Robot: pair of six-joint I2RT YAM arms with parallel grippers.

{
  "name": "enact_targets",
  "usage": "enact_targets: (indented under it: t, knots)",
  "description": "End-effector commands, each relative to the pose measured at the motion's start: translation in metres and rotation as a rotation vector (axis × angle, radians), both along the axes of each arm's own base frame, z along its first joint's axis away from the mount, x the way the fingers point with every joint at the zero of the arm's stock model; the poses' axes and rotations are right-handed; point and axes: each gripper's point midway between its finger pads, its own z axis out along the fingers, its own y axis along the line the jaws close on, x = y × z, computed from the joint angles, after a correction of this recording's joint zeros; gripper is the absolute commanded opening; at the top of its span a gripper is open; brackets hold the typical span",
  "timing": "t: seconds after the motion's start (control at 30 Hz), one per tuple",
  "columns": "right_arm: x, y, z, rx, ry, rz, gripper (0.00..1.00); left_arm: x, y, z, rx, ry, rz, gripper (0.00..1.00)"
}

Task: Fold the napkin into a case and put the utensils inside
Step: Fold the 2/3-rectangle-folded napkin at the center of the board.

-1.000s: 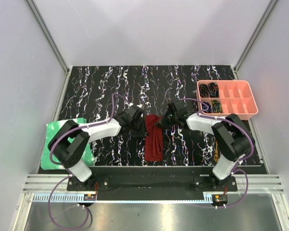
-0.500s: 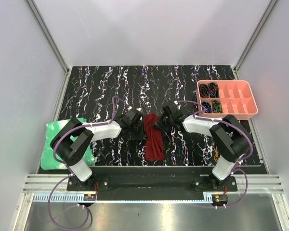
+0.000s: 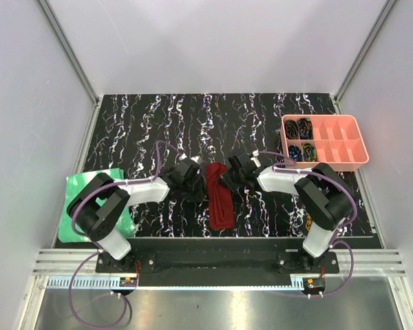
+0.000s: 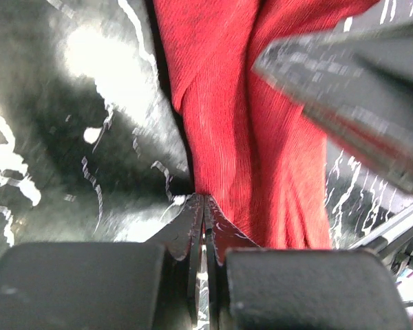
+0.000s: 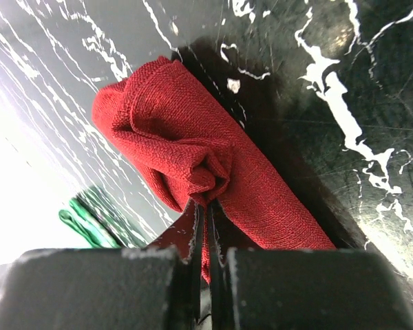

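Long, folded dark red cloth napkin [image 3: 219, 199] on the black marbled desk [image 3: 158, 124] — my right hand [image 5: 206, 206] pinches its bunched fold, my left hand [image 4: 204, 199] sits closed at its edge.

Left arm [image 3: 148, 189] and right arm [image 3: 282, 180] bend inward, wrists low and facing, both jaws pinched together.

Found the napkin [image 3: 219, 196] lying near-to-far on the table [image 3: 158, 124], middle. Saw the left gripper [image 4: 204, 206] touching its left edge, the right gripper [image 5: 205, 210] touching its right. Spotted a tray [image 3: 337, 166] far right, a sheet [image 3: 76, 189] near left, utensils [image 3: 309, 221] near right.
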Motion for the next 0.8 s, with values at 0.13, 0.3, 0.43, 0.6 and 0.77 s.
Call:
enact_targets:
  t: [0.13,0.3,0.43,0.6,0.77]
  knots:
    - [0.008,-0.004,0.007,0.023,0.007,-0.123,0.0,-0.012,0.021,0.018,0.018,-0.057,-0.024,0.31]
    - [0.007,-0.001,0.005,0.023,0.021,-0.109,0.0,0.001,0.013,0.049,-0.025,-0.099,-0.065,0.69]
    - [0.006,-0.001,0.008,0.025,0.016,-0.107,0.0,0.012,0.004,0.057,-0.02,-0.143,-0.118,0.8]
    - [0.006,0.0,0.01,0.012,0.01,-0.093,0.0,0.019,-0.014,0.056,-0.05,-0.12,-0.167,0.84]
    - [0.006,0.003,0.012,0.016,0.007,-0.078,0.0,0.02,-0.017,0.041,-0.022,-0.086,-0.177,0.84]
